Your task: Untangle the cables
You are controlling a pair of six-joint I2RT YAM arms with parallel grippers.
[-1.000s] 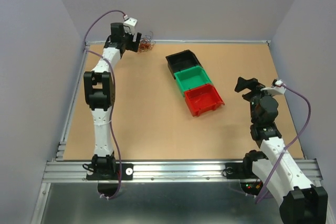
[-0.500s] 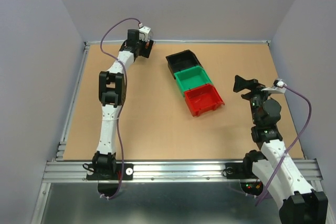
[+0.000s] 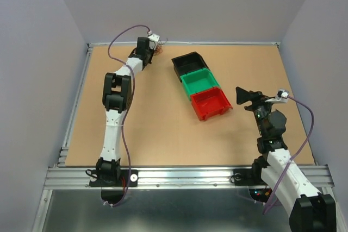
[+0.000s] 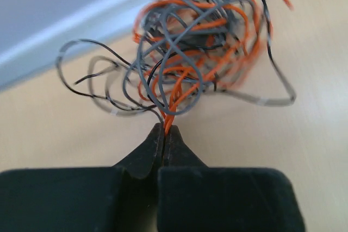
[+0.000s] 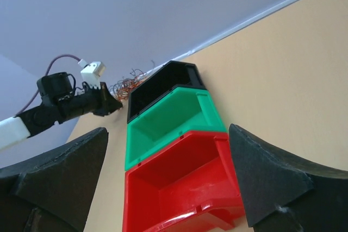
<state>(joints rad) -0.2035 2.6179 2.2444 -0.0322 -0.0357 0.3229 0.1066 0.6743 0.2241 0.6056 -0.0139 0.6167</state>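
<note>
Half a second changes it: left gripper (image 4: 164, 131), wide open just before, now pinches fully closed on an orange strand of the cables (image 4: 196, 52), clumped at upper left of the top view by the back wall (image 3: 217, 4); right gripper (image 5: 166, 172) gapes empty, so teasing-out can likely begin.

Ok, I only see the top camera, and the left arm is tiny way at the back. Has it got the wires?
Observer: Yes. The left wrist view shows the left gripper with its jaws shut on an orange strand at the near edge of the cables.
Operator: What colours are they?
Observer: Orange, grey and black, looped together in one clump.
Operator: And the right one?
Observer: The right gripper has its jaws wide open and empty, with the red bin showing between them in its wrist view.
</note>
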